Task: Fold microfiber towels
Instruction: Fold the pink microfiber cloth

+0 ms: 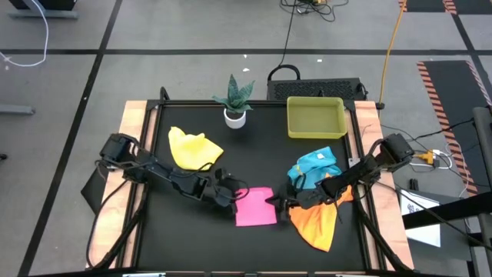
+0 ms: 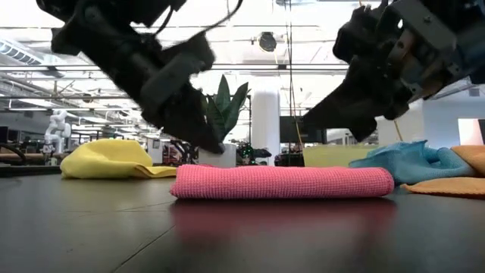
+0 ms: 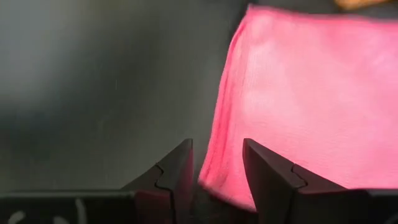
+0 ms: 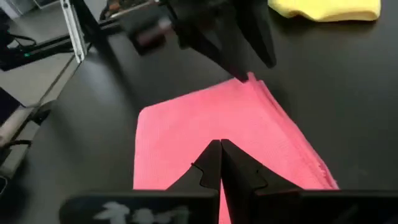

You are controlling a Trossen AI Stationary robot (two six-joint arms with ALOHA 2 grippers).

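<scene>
High view showed the left gripper (image 1: 228, 197), narrowly parted, at the folded pink towel's (image 1: 254, 206) nine o'clock edge; right gripper (image 1: 281, 205) closed, empty. Lifting could unfold it.

The folded towel (image 1: 255, 206) lies at the table's (image 1: 157, 231) front middle; the left gripper (image 1: 233, 195) sits at its left edge, the right gripper (image 1: 278, 203) at its right edge; a crumpled towel (image 1: 193, 148) lies behind and to the left; two more towels (image 1: 315, 165) (image 1: 317, 223) lie to the right, one behind the other; the tray (image 1: 314, 117) stands at the back right, the plant (image 1: 235, 100) left of it.
</scene>
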